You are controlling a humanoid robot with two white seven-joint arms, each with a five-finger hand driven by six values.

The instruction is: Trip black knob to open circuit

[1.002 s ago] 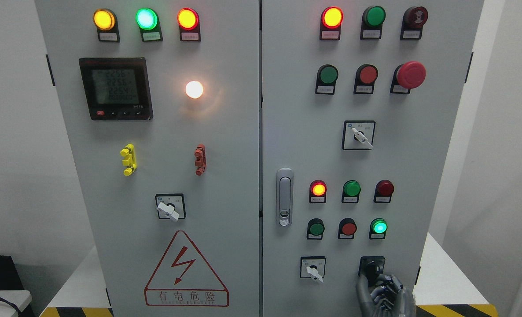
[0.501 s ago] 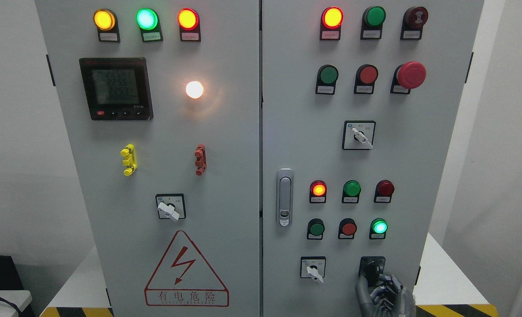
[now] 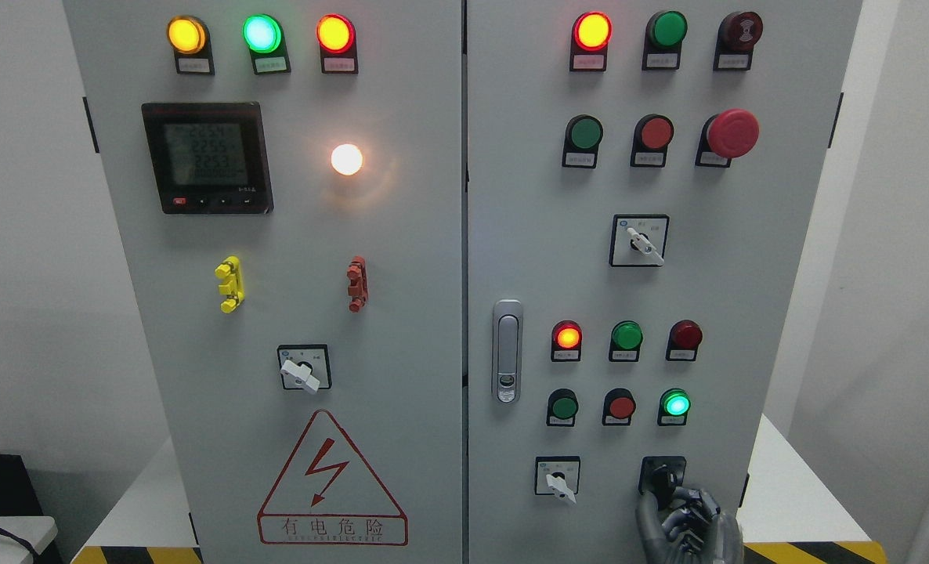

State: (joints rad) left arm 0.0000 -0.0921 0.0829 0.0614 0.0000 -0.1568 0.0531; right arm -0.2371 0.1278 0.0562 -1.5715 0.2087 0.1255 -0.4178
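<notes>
Black knob (image 3: 663, 476): low on the right door of the cabinet (image 3: 402, 235), in a black square plate, right of a white-handled selector switch (image 3: 558, 479) and below the lit green lamp (image 3: 675, 405).
Right hand (image 3: 688, 523): comes up from the bottom edge right of the middle; dark metallic fingers (image 3: 648, 513) are curled, their tips touching the knob's lower edge and covering part of it. Whether they truly pinch it or only rest against it I cannot tell.
Left hand: out of view.
Right door, lower rows: red lamp (image 3: 566, 336) lit, with an unlit green and a dark red one beside it; under them a green button, a red button and the lit green lamp.
Right door, upper part: lit red lamp at top, red mushroom button (image 3: 732, 132), another selector switch (image 3: 640, 240) mid-door.
Door handle (image 3: 507, 350): silver, upright, at the right door's left edge.
Left door: amber, green and red lamps lit along the top, a digital meter (image 3: 207, 157) showing figures, a bright white lamp (image 3: 346, 159), yellow and red terminals, a selector switch, and a red lightning warning triangle (image 3: 330, 486).
Surface (image 3: 778, 489): white, carrying the cabinet, with yellow-black hazard striping along its front edge.
</notes>
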